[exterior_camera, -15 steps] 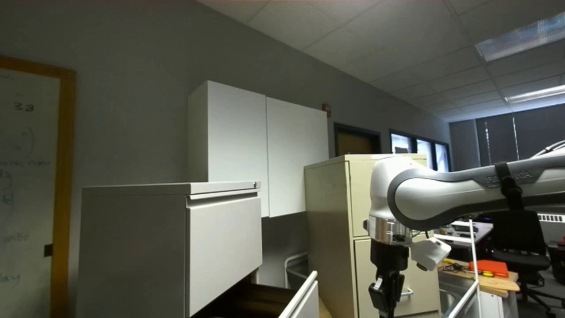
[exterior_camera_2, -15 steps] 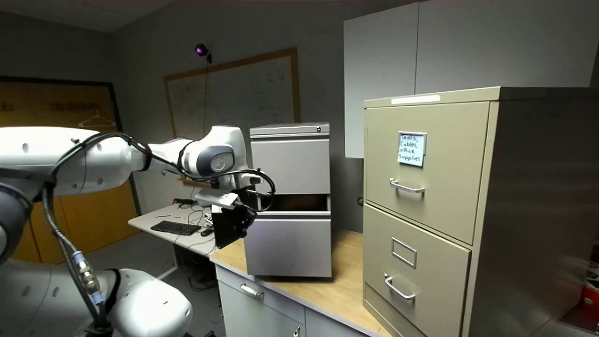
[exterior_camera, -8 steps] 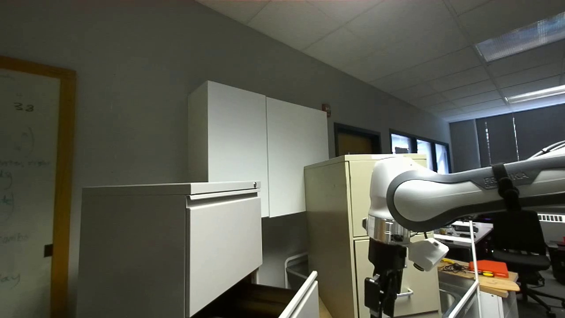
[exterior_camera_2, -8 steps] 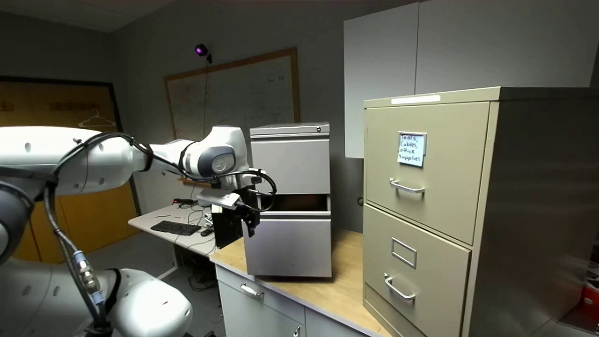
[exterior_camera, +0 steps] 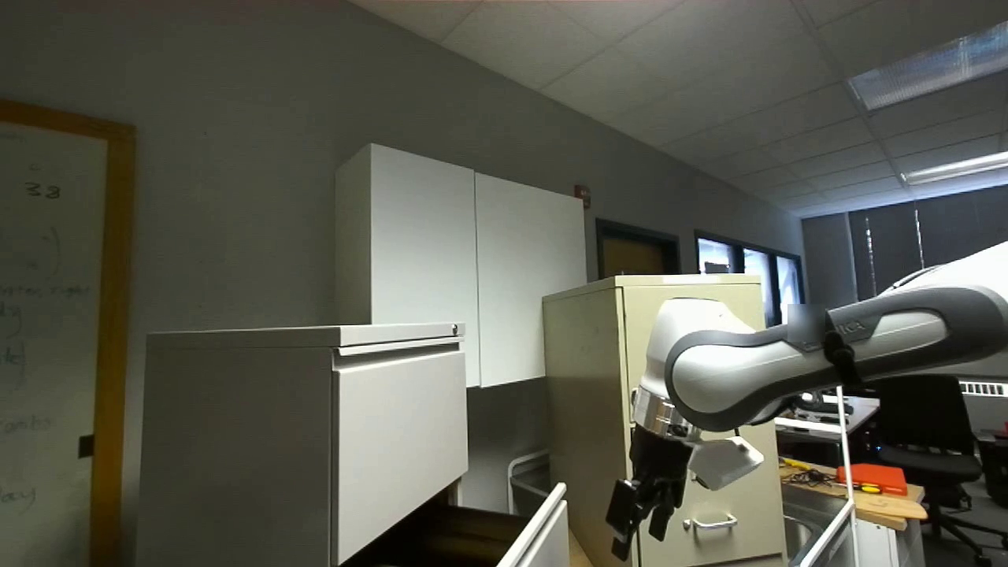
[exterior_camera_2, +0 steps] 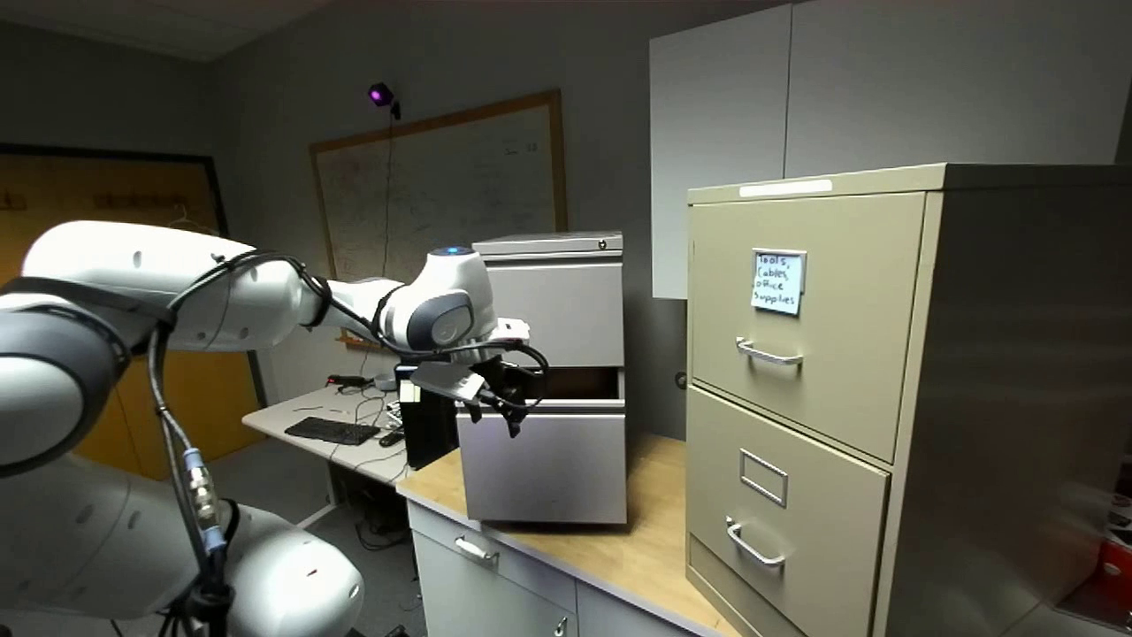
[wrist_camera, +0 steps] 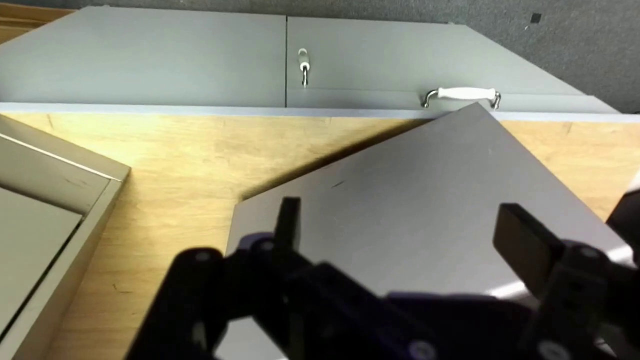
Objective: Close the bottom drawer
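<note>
Claw [wrist_camera: 399,214] held spread. Bottom drawer [exterior_camera_2: 553,469] pulled out (shown so in both exterior views), located ahead of claw, separated by gap. Beige filing cabinet [exterior_camera_2: 849,389] seen off to claw's side.

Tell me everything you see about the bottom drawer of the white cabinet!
The bottom drawer is open, sticking out of the white cabinet. It has a flat, smooth, greyish-white front that looks like metal, a lighter rim on top, a tiny dark mark low down, and no handle that shows. Its inside is dark. The open gripper hangs in front, not touching it.
</note>
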`<state>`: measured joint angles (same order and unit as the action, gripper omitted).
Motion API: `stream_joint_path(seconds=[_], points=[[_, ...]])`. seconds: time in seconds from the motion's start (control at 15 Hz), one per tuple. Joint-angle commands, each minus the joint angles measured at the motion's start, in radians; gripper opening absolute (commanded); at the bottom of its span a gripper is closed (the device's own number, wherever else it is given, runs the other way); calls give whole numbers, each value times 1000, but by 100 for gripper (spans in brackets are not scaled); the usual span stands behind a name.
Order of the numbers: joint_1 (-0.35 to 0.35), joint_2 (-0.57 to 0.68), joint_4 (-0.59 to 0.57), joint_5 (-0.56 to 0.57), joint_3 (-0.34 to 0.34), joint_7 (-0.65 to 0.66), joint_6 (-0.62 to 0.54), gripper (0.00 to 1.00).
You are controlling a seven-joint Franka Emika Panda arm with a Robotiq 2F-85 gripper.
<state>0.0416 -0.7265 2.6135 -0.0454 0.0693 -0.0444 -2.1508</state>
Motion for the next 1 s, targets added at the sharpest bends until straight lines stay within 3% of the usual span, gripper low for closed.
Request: stream_joint_path(seconds=[0.0, 0.07, 0.13, 0.47, 0.73, 0.93], points=[[7, 108, -41, -46, 28, -44, -109, 100], [13, 141, -46, -69, 42, -53, -155, 75], [20, 171, -54, -95, 56, -64, -194, 75], [80, 340, -120, -290, 142, -177, -376, 36], [155, 433, -185, -561, 224, -325, -455, 5], [207, 495, -232, -772, 273, -453, -467, 0]])
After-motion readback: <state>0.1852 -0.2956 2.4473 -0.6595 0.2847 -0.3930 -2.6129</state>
